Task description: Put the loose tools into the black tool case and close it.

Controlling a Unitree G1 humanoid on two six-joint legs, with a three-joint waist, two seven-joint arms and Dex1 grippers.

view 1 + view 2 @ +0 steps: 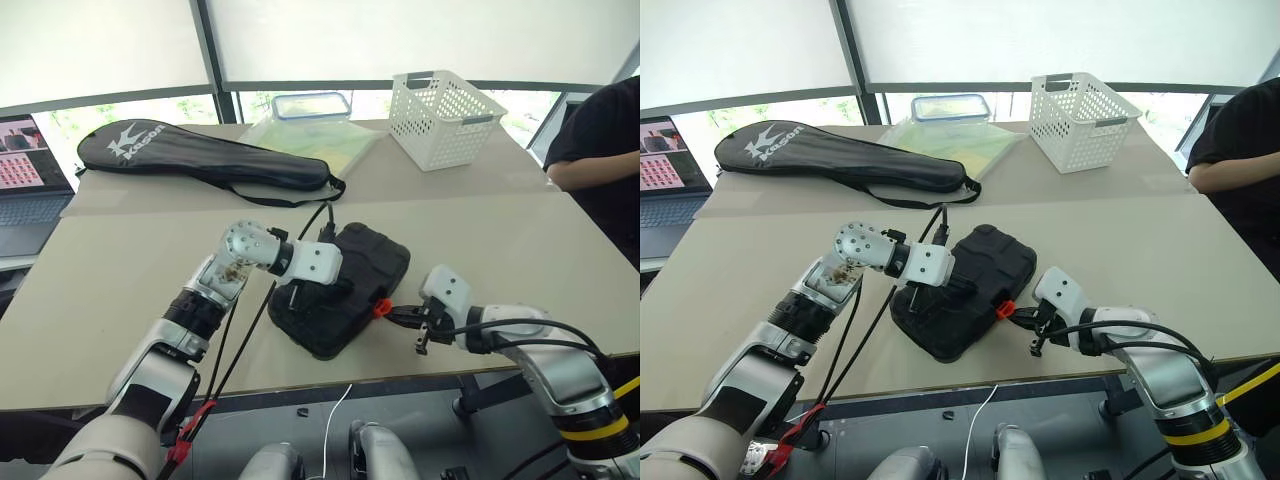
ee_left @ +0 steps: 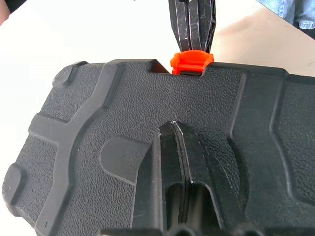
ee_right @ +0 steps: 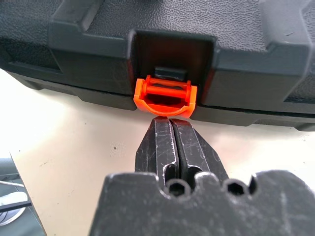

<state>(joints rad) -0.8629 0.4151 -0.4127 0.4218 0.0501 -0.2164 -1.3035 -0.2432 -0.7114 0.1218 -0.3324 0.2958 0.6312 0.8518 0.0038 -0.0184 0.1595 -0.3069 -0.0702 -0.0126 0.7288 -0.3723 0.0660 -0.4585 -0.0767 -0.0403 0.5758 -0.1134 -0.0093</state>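
The black tool case [image 1: 375, 262] lies on the table near its front edge with its lid down. No loose tools are in view. My left gripper [image 2: 173, 129] is shut, and its fingertips rest on the textured lid. The case's orange latch [image 3: 165, 96] sticks out from the side that faces my right arm. My right gripper [image 3: 168, 120] is shut on nothing, with its tips right at the latch's lower edge; whether they touch it I cannot tell. In the head views the right gripper [image 1: 395, 314] sits level with the latch [image 1: 381, 307], just to its right.
A long black racket bag [image 1: 200, 155] lies at the back left. A white basket [image 1: 443, 118] stands at the back right, beside a blue-lidded clear box [image 1: 312, 104]. A laptop [image 1: 25, 165] is at the far left. A person's arm [image 1: 585, 175] rests at the table's right edge.
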